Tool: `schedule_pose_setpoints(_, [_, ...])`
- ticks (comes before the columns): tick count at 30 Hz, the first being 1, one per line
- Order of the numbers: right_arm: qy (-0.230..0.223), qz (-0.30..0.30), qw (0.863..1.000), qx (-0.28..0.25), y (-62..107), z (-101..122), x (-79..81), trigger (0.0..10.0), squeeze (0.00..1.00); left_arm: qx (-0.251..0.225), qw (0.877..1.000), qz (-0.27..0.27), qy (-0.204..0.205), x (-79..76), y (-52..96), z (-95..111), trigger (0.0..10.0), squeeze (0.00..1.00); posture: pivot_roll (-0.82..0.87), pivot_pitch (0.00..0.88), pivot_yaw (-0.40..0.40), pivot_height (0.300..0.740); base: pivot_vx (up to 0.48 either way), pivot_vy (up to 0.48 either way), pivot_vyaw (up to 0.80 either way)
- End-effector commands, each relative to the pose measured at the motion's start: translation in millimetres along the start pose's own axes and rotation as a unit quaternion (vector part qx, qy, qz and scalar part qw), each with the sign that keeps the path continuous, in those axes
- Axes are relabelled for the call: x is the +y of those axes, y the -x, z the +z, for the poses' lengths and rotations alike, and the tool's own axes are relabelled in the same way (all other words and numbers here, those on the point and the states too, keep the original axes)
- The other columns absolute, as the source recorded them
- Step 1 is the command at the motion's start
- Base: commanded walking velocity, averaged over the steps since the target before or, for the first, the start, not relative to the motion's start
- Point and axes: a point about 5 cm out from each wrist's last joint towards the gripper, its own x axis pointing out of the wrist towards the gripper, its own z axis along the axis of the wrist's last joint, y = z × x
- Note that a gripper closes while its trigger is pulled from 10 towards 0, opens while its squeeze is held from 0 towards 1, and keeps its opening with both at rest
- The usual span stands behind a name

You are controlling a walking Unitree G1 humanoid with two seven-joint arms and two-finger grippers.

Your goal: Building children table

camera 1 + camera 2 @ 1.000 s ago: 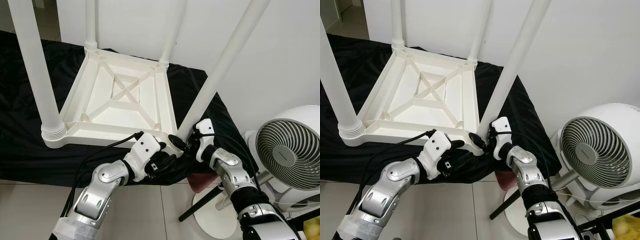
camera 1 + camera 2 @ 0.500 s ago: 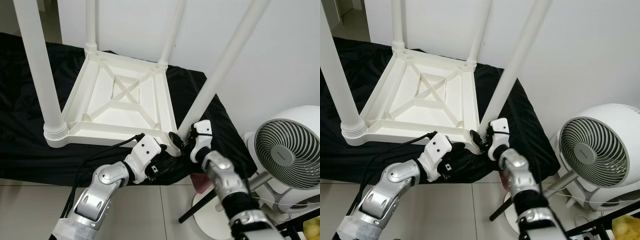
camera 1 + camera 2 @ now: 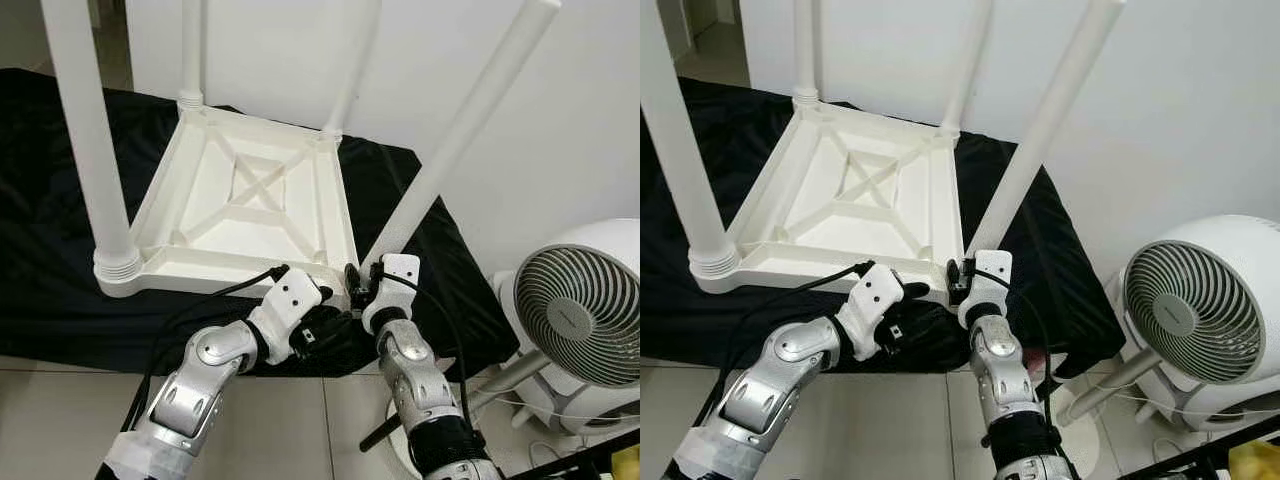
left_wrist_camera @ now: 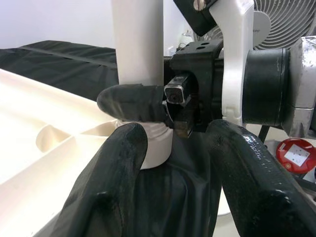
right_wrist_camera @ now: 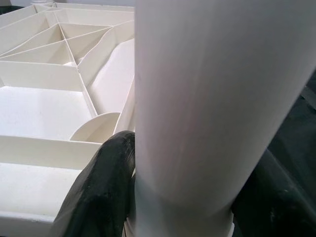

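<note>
A white plastic children's table (image 3: 250, 200) lies upside down on a black cloth (image 3: 50, 270) spread over a low surface, its ribbed underside facing up with a moulded X-brace at the centre and raised walls around the rim. Three smooth round legs stand in the corner sockets: the near-left leg (image 3: 90, 130) with a ridged collar at its foot, and two far legs (image 3: 190, 50) against the white wall.

The fourth leg (image 3: 460, 140), a long matte white tube, leans outward to the right from the table's near-right corner. The right gripper (image 3: 362, 290) is clenched around the foot of this leg, one black rubbery finger (image 5: 101, 190) pressed on each side of the tube, just above the ringed base. The left gripper (image 3: 322, 325) hovers just beside it, at the front edge of the cloth, its two thick glossy fingers (image 4: 111, 197) spread apart and grasping nothing; between them the left wrist view shows the leg's foot and the right gripper's black-and-white wrist housing close behind.

To the right, on the pale tiled floor (image 3: 60, 420), stands a round white fan (image 3: 585, 320) with a slatted spiral grille. A red object (image 4: 298, 155) lies on the floor beyond the cloth.
</note>
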Motion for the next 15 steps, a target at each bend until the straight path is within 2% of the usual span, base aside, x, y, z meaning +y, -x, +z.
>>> schedule_pose_setpoints(1, [-0.011, -0.031, 0.998, 0.051, 7.4, -19.1, -14.6, 10.0, 1.00, -0.001, 1.000, -0.011, -0.007, -3.0, -3.7, 0.2, 10.0, 0.00, 0.13, 0.000, -0.187, 0.740, 0.000, 0.000, 0.00])
schedule_pose_setpoints(3, [-0.012, -0.035, 0.998, 0.050, 7.9, -17.5, -15.0, 10.0, 1.00, -0.001, 1.000, -0.012, -0.008, -2.6, -3.9, 0.3, 10.0, 0.00, 0.13, 0.000, -0.188, 0.740, 0.000, 0.000, 0.00])
schedule_pose_setpoints(8, [-0.014, -0.012, 1.000, 0.006, 11.2, -2.5, -15.2, 10.0, 1.00, -0.004, 1.000, -0.007, -0.007, -0.6, -3.9, 1.0, 10.0, 0.00, 0.13, 0.000, -0.185, 0.740, 0.000, 0.000, 0.00])
schedule_pose_setpoints(9, [-0.009, 0.014, 1.000, -0.002, 13.4, 1.1, -20.1, 10.0, 1.00, -0.005, 1.000, -0.007, -0.007, -1.1, -3.8, 0.9, 10.0, 0.00, 0.13, 0.000, -0.186, 0.740, 0.000, 0.000, 0.00])
schedule_pose_setpoints(11, [-0.009, 0.014, 1.000, -0.002, 13.4, 1.1, -20.1, 10.0, 1.00, -0.005, 1.000, -0.007, -0.007, -1.1, -3.8, 0.9, 10.0, 0.00, 0.13, 0.000, -0.186, 0.740, 0.000, 0.000, 0.00])
schedule_pose_setpoints(12, [0.000, 0.029, 1.000, -0.005, 14.5, 2.4, -23.1, 10.0, 1.00, -0.005, 1.000, -0.007, -0.008, -1.5, -3.7, 0.8, 10.0, 0.00, 0.13, 0.000, -0.187, 0.740, 0.000, 0.000, 0.00])
schedule_pose_setpoints(13, [0.011, 0.070, 0.997, -0.010, 16.4, 5.1, -29.2, 10.0, 1.00, -0.004, 1.000, -0.008, -0.007, -2.3, -2.9, 0.2, 10.0, 0.00, 0.13, 0.000, -0.187, 0.740, 0.000, 0.000, 0.00])
schedule_pose_setpoints(15, [0.020, 0.083, 0.996, -0.014, 16.9, 7.0, -32.5, 10.0, 1.00, -0.003, 1.000, -0.008, -0.007, -2.6, -2.4, -0.1, 10.0, 0.00, 0.13, 0.000, -0.187, 0.740, 0.000, 0.000, 0.00])
